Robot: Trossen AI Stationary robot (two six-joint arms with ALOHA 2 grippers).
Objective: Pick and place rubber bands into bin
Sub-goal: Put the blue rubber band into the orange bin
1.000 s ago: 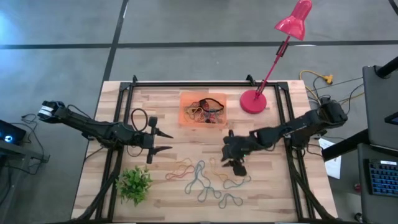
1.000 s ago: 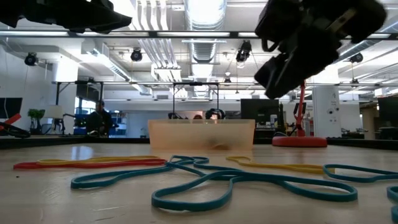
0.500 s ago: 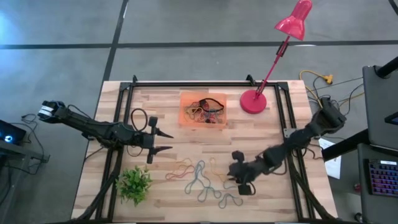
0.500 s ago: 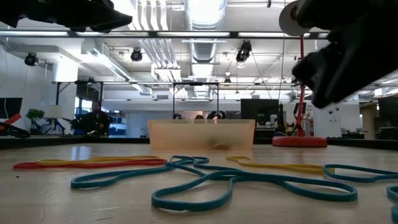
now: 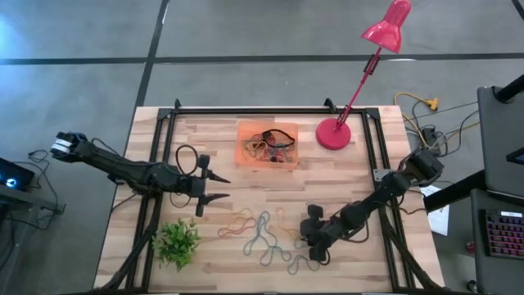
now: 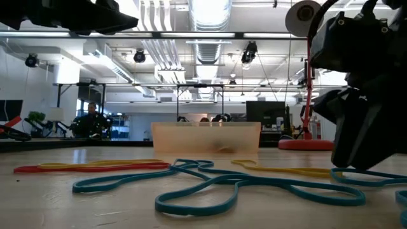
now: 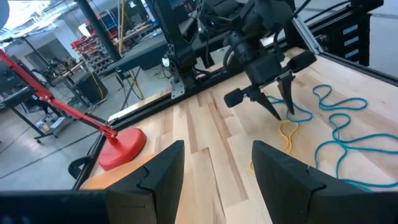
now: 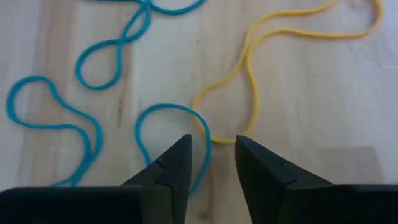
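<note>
1. While the left pincer [image 5: 214,187] waits open over the tabletop [image 5: 344,168], the right pincer [image 8: 211,144] hangs part-open, empty, above a yellow rubber band [image 8: 249,81].
2. Loose rubber bands [image 5: 262,233] lie near the plant [image 5: 178,241]; others fill the bin [image 5: 244,131].

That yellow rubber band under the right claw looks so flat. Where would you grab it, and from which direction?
Probably from straight above, at the bottom bend of the yellow rubber band, between the right gripper fingertips. It lies flat on the table, so no side offers an edge; one finger each side of the strand can pinch it.
</note>
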